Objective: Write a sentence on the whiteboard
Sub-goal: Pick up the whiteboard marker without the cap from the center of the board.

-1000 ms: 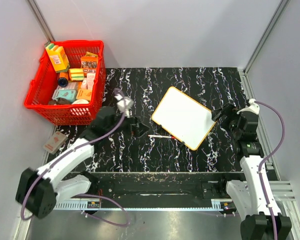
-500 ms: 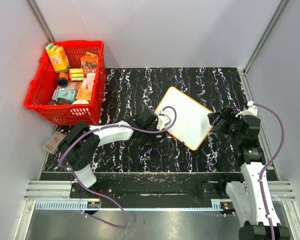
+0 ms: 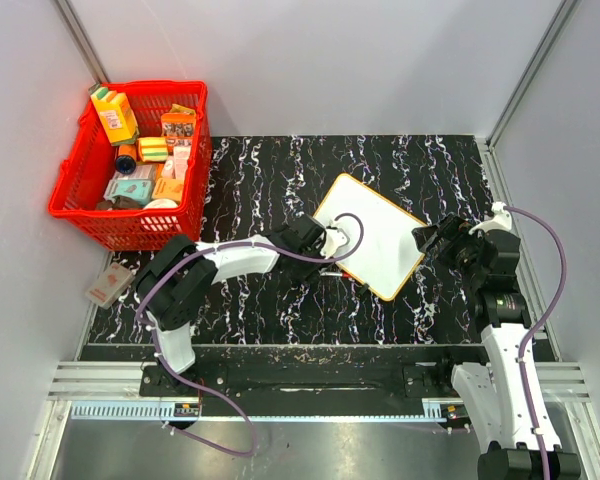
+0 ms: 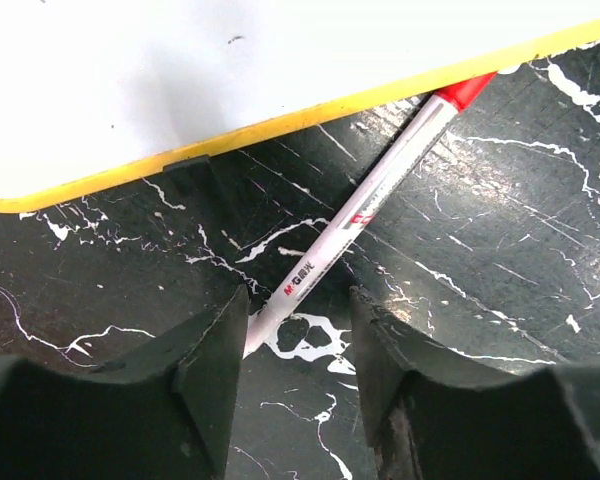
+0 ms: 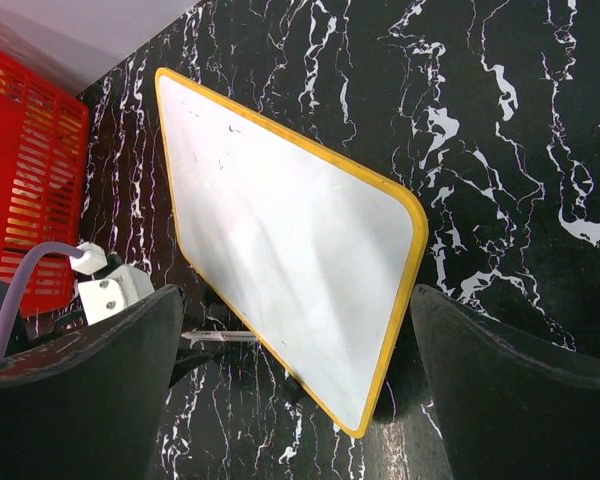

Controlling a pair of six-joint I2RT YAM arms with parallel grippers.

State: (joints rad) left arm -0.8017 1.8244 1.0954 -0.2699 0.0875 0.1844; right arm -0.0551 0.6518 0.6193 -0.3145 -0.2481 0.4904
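We find the left gripper (image 4: 295, 320) part-open, jaws astride the tail of the pen (image 4: 360, 210), not clamped. The pen runs left to right, slantwise across the gap, its red cap at the near rim of the whiteboard (image 4: 180, 80), which lies blank between the arms. The right gripper (image 3: 423, 238), released, sits farther off.

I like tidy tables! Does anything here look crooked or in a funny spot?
Yes. The whiteboard sits crooked, turned cornerwise. The marker lies flat beside it, its red end tucked against the yellow rim. A small packet lies outside the red basket.
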